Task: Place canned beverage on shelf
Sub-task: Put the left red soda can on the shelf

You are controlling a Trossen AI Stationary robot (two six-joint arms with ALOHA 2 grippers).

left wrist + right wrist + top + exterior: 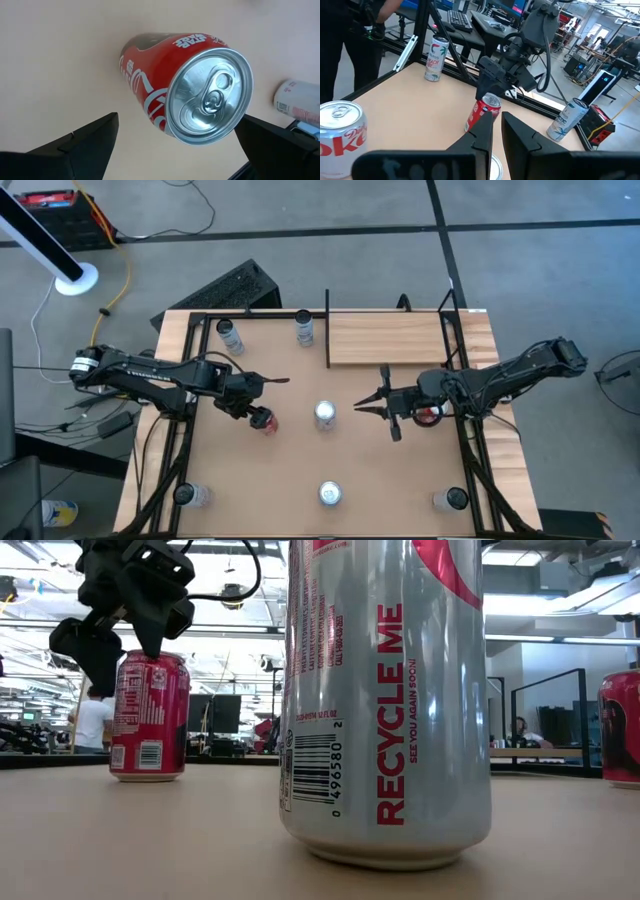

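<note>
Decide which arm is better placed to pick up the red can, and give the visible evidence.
Left. The left gripper hangs open directly over the red can, its fingers either side of the can top. The right gripper is farther off, beyond the silver can.

Red can point(165, 95) directly below the left gripper point(175, 150): glossy painted metal wall, bare brushed-metal lid. Gripper fingers point(80, 147) matt black, plastic-looking. Tabletop point(55, 65) beneath smooth, matt plain tan; silver can point(385, 700) beyond has a polished, reflective metal wall.
</note>
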